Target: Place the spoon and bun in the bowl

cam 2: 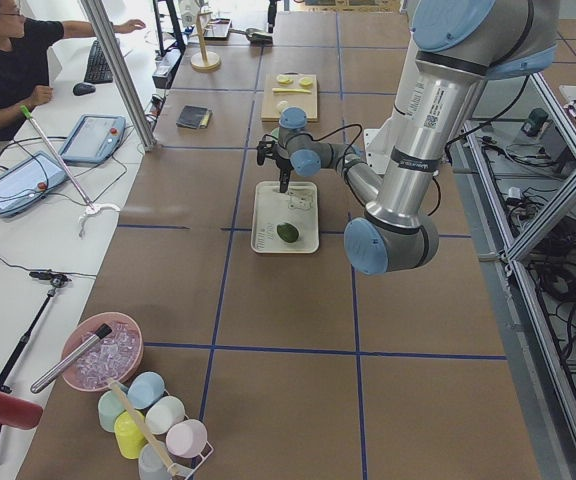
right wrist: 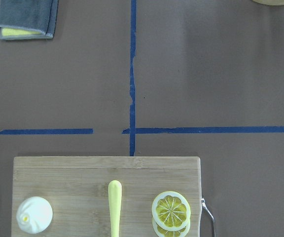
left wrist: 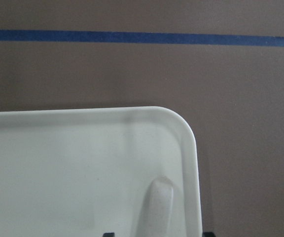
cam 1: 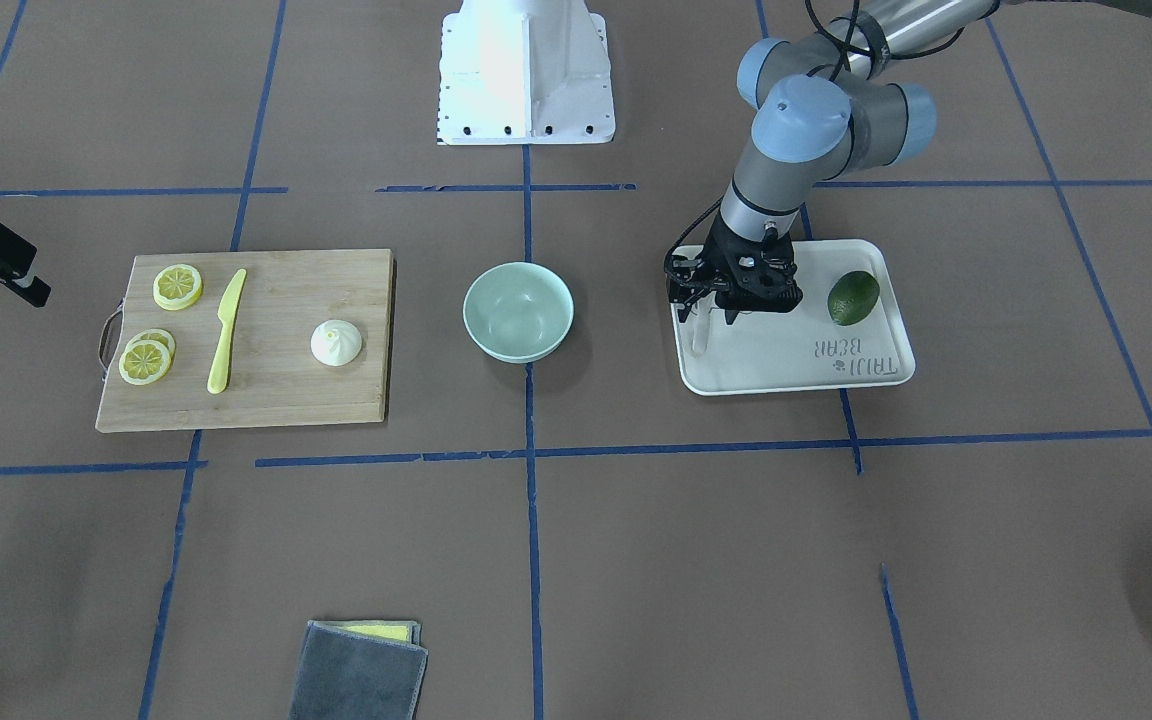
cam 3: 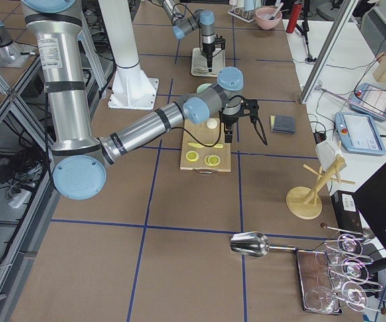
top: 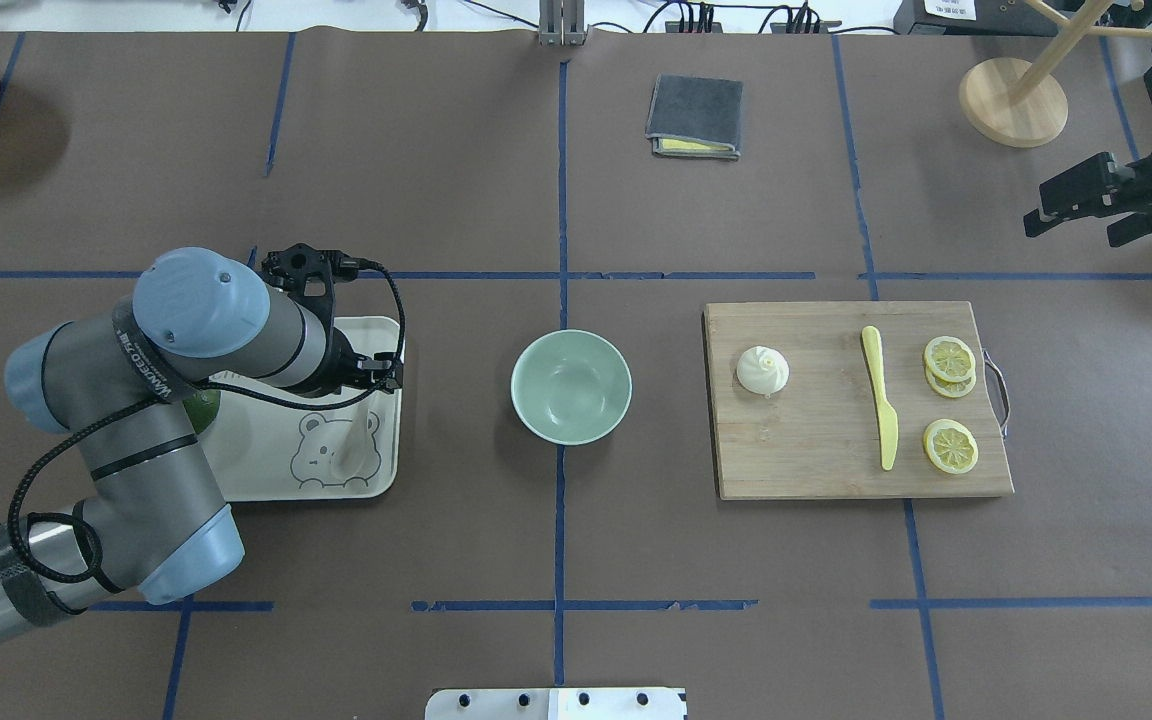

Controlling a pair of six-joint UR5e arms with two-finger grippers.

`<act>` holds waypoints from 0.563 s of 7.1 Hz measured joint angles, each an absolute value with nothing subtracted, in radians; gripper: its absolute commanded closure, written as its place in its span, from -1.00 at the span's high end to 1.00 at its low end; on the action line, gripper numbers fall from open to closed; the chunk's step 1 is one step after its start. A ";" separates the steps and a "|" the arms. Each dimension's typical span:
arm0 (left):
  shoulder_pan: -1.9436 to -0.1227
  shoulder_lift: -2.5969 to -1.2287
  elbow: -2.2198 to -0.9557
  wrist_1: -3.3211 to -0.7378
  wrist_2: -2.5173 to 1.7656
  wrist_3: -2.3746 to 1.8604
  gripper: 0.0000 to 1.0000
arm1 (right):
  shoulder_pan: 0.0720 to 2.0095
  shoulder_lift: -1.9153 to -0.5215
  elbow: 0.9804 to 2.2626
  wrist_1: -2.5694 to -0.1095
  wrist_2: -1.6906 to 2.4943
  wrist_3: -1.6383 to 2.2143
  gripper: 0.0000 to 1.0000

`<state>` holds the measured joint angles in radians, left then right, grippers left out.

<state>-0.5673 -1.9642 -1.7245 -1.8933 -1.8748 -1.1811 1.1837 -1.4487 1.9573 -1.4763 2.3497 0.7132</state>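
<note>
The pale spoon point(cam 1: 701, 337) lies along the inner edge of the white bear-printed tray point(cam 1: 796, 362). Its scoop shows in the overhead view point(top: 357, 448) and its handle in the left wrist view point(left wrist: 154, 210). My left gripper point(cam 1: 713, 314) hangs low over the spoon's handle, open, with a fingertip on each side of it. The white pleated bun point(cam 1: 336, 343) sits on the wooden cutting board point(cam 1: 276, 400). The mint-green bowl point(cam 1: 518, 311) stands empty at the table's centre. My right gripper point(top: 1086, 208) is open and empty, raised beyond the board's far outer corner.
A green fruit point(cam 1: 853, 297) lies on the tray's outer part. A yellow plastic knife point(cam 1: 226, 330) and lemon slices point(cam 1: 178, 286) lie on the board beside the bun. A folded grey cloth point(top: 696, 115) lies on the far side of the table, and a wooden stand point(top: 1014, 100) at the far right.
</note>
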 measured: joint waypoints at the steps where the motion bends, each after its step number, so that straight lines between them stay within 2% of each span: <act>1: -0.566 -1.963 -1.723 -1.894 -1.875 -1.180 0.19 | 1.183 -1.448 1.957 -1.476 2.349 0.713 1.00; 4: -0.564 -1.960 -1.707 -1.904 -1.876 -1.177 0.18 | 1.183 -1.448 1.957 -1.477 2.349 0.713 1.00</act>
<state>-0.5640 -1.9603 -1.7071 -1.9040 -1.8757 -1.1767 1.1828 -1.4481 1.9574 -1.4770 2.3489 0.7133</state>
